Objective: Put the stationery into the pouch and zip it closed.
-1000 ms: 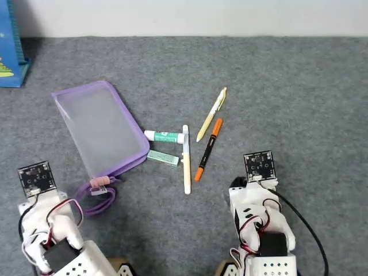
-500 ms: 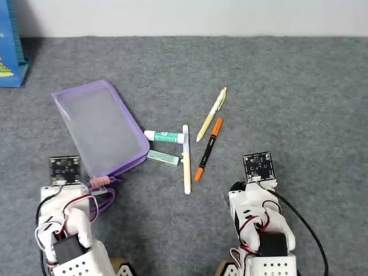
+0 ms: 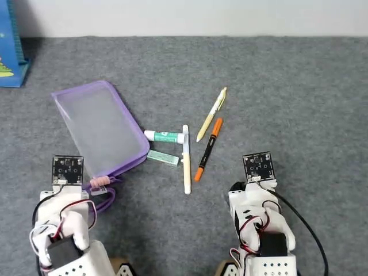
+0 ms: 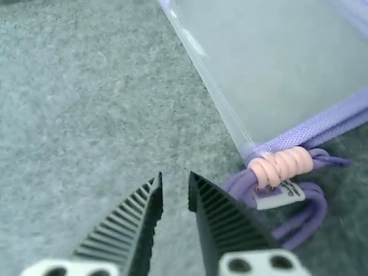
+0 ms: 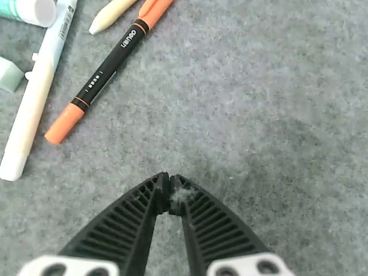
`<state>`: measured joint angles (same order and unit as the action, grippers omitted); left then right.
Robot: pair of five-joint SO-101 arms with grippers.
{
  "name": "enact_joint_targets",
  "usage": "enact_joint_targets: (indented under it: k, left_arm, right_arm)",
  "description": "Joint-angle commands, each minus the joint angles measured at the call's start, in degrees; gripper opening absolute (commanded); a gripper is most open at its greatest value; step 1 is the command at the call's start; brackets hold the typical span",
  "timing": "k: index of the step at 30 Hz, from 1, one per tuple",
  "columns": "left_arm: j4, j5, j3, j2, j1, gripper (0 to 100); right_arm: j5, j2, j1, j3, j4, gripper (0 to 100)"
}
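Five stationery pieces: all lie loose on the grey felt-like table top [image 3: 299, 92], none in the pouch.
Layout: a green-and-white glue stick [image 3: 164, 136] and a mint-green eraser block [image 3: 163, 157] lie just beside the pouch's long edge. A long white pen [image 3: 186, 160] runs past their outer ends. An orange-and-black marker [image 3: 207, 149] and a cream-yellow pen [image 3: 211, 114] lie slanted on its far side.
Pouch: a flat translucent zip pouch with purple edging [image 3: 100, 129] lies at an angle, left of the stationery. Its purple cord loop with a pink wrapped band [image 4: 282, 164] trails from the near corner. I cannot tell whether the zip is open.
Left gripper [image 4: 174, 183]: low over bare table just beside that corner and the cord, jaws a narrow gap apart, holding nothing.
Right gripper [image 5: 169, 179]: over bare table near the orange end of the marker, tips pressed together, holding nothing.
Step in hand: the very start, I judge, an approach with no item picked up.
Next move: probably the left gripper must pin or lift the pouch's corner to steady its mouth, and open the zip if needed. The right gripper must spread its jaws, then close across the marker, the closest piece.
Surroundings: a blue box [image 3: 8, 52] stands at the far left edge, well apart.
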<state>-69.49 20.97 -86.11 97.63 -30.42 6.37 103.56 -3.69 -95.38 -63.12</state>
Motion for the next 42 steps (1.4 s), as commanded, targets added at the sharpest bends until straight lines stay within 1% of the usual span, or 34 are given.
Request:
enact_joint_targets:
  k: [1,6,11,14,17,20,22,24,27,30,34,39,40,42]
  left_arm:
    - [-0.5,1.6,10.3,-9.2,-0.3,8]
    - [-2.5,1.8,22.0,-27.0,-0.3,8]
    - [-1.9,4.5,30.6,-47.0,-0.3,8]
    - [-1.6,7.6,35.0,-58.2,-0.3,8]
    - [4.0,8.4,36.7,-67.6,-0.3,8]
    - [10.4,8.4,36.5,-74.8,-0.2,5]
    - [11.7,8.4,36.5,-78.2,0.8,2]
    - [11.6,8.4,36.1,-80.4,3.1,1]
    - [11.1,8.4,33.7,-81.1,8.8,1]
    - [10.9,7.9,30.8,-79.4,16.4,1]
    - [10.2,1.1,27.7,-74.1,28.3,1]
    - [5.3,-5.8,27.7,-65.8,45.9,1]
    - [5.0,-7.1,27.7,-64.1,48.7,2]
    - [4.8,-9.8,27.7,-60.7,51.6,2]
  right_arm:
    - [-0.4,0.2,0.1,-1.1,-0.1,0.9]
    - [-0.4,0.2,0.1,-1.1,-0.2,0.9]
    - [-0.4,0.2,0.1,-1.1,-0.2,0.9]
    - [-0.3,0.2,0.1,-1.1,-0.2,0.9]
    - [-0.3,0.2,0.1,-1.1,-0.2,0.9]
    - [-0.3,0.2,0.1,-1.1,-0.2,0.9]
    - [-0.3,0.2,0.1,-1.1,-0.2,0.9]
    - [-0.2,0.2,0.1,-1.1,-0.2,0.9]
    - [-0.2,0.2,0.1,-1.1,-0.2,0.9]
    - [-0.2,0.2,0.1,-1.1,-0.2,0.9]
    - [-0.2,0.2,0.1,-1.1,-0.2,0.9]
    - [-0.2,0.2,0.1,-1.1,-0.1,0.9]
    - [-0.1,0.2,0.1,-1.1,-0.1,0.9]
    - [0.0,0.2,0.2,-1.1,-0.1,0.9]
